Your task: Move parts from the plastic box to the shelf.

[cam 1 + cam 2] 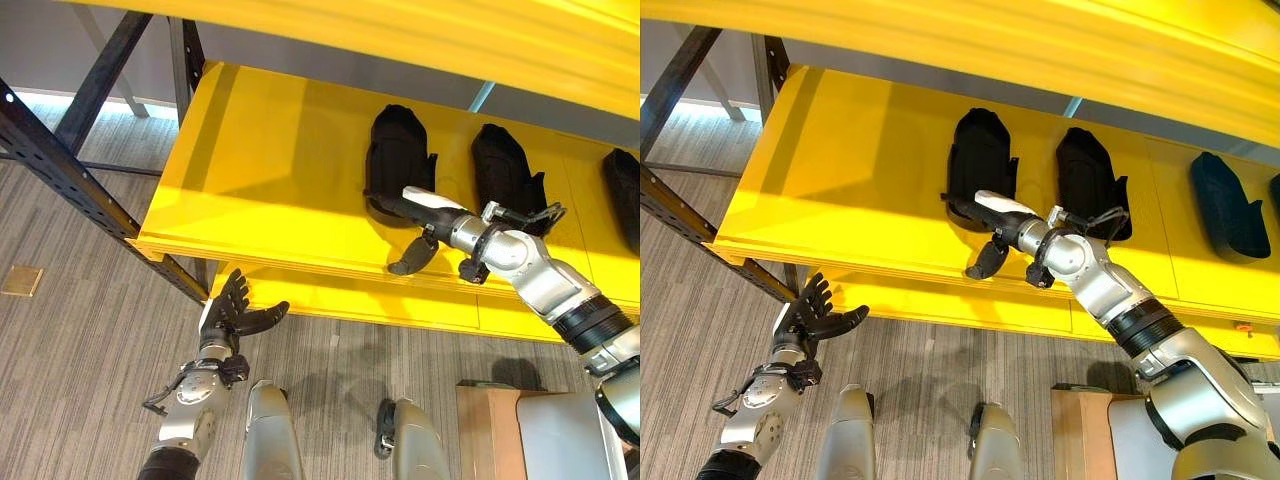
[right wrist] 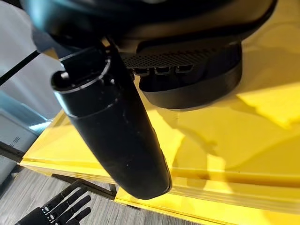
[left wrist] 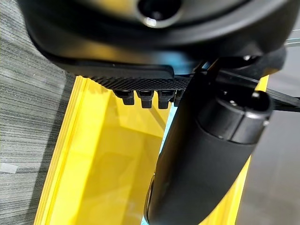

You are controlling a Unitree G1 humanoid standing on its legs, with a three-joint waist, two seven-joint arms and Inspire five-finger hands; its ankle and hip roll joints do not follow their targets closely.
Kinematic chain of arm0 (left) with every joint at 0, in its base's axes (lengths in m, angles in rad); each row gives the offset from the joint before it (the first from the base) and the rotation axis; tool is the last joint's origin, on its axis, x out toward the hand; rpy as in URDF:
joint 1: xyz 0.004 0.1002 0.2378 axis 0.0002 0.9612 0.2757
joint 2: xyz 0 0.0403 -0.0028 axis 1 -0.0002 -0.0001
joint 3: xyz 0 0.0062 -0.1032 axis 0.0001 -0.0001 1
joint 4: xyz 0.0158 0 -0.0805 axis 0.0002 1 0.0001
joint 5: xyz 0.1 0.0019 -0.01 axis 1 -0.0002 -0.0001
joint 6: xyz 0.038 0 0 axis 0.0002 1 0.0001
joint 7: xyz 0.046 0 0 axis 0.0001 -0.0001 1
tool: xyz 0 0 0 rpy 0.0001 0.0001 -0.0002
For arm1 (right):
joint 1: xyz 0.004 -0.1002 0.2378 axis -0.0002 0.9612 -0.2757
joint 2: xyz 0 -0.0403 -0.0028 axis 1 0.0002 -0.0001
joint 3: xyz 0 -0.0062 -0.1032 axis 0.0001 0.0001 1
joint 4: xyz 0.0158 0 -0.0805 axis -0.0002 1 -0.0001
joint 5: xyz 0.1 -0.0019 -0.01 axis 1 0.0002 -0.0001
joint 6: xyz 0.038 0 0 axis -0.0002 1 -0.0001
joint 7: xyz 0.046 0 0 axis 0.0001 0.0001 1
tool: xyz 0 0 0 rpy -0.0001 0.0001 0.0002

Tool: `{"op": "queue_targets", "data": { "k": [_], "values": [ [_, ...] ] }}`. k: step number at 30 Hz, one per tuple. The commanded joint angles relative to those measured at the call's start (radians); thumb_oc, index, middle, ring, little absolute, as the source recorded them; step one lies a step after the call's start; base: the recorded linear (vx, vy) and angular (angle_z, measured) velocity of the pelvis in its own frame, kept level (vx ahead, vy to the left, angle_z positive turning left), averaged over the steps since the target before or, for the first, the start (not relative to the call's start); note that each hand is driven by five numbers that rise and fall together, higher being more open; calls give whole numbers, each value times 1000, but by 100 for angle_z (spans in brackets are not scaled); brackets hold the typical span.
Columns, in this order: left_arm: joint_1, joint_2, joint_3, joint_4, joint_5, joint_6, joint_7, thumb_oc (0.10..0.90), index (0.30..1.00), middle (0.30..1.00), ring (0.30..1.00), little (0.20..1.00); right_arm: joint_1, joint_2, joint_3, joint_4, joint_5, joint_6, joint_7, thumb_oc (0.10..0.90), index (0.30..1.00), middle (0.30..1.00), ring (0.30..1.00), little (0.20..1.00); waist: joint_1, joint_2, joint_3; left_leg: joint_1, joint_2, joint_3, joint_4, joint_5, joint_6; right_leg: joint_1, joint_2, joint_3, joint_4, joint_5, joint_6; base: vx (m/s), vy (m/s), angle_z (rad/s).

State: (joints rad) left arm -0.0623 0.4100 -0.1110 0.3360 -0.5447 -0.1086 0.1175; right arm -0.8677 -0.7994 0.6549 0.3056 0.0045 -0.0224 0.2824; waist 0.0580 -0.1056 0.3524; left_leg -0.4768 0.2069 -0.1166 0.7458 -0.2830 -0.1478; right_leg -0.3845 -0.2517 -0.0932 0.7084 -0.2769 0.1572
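Black part (image 1: 978, 160): lies on yellow shelf (image 1: 860, 170), right hand (image 1: 1002, 222) fingers upon it, not gripping. Advise withdrawing straight. Left hand (image 1: 815, 318): fingers spread, empty.

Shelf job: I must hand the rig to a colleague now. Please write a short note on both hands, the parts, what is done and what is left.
Right hand: reaches onto the yellow shelf, fingers at the near end of the leftmost black part; open, not gripping it.
Left hand: open, holds nothing, low in front of the shelf edge.
Done: three more black parts lie on the shelf to the right.
Left: withdraw the right hand, then fetch any remaining parts from the plastic box.
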Motion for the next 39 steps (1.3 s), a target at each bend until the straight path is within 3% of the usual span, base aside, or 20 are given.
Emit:
{"op": "queue_targets", "data": {
  "k": [1, 18, 20, 27, 39],
  "values": [
    [-42, 29, 3, -61, 5, -67, -24, 900, 1000, 1000, 1000, 1000, -138, -35, -31, -41, 66, -48, -40, 900, 1000, 1000, 1000, 1000, 9, -16, -72, -2, 31, -47, -52, 23, 32, 108, -9, -5, -21, -26, -64, 0, 0, 0],
    [-26, 35, 20, -60, -2, -66, -29, 900, 1000, 1000, 1000, 1000, -205, -166, -50, -136, 98, -61, -53, 900, 1000, 1000, 1000, 1000, -3, -29, -86, 4, 35, -40, -62, 27, 33, 112, -3, -2, -43, -12, -62, 0, 0, 0],
    [-20, 35, 27, -59, 2, -63, -30, 900, 1000, 1000, 1000, 1000, -194, -206, -105, -191, 128, -74, -71, 900, 1000, 1000, 1000, 1000, -12, -26, -92, 2, 35, -38, -63, 26, 34, 110, -2, 2, -46, -11, -60, 0, 0, 0],
    [5, 31, 41, -58, 3, -67, -20, 900, 1000, 1000, 1000, 1000, -79, -205, -281, -213, 214, -98, -148, 900, 1000, 1000, 1000, 1000, -24, -14, -97, -5, 34, -34, -55, 24, 35, 103, -3, 7, -47, -9, -60, 2, 2, -2],
    [50, 34, 37, -56, -2, -74, -18, 900, 1000, 1000, 1000, 1000, 2, -174, -473, -65, 307, -134, -306, 900, 1000, 1000, 1000, 1000, -24, 4, -95, -20, 31, -33, -45, 25, 41, 88, -3, 13, -40, -12, -59, 0, 1, -1]
  ]
}}
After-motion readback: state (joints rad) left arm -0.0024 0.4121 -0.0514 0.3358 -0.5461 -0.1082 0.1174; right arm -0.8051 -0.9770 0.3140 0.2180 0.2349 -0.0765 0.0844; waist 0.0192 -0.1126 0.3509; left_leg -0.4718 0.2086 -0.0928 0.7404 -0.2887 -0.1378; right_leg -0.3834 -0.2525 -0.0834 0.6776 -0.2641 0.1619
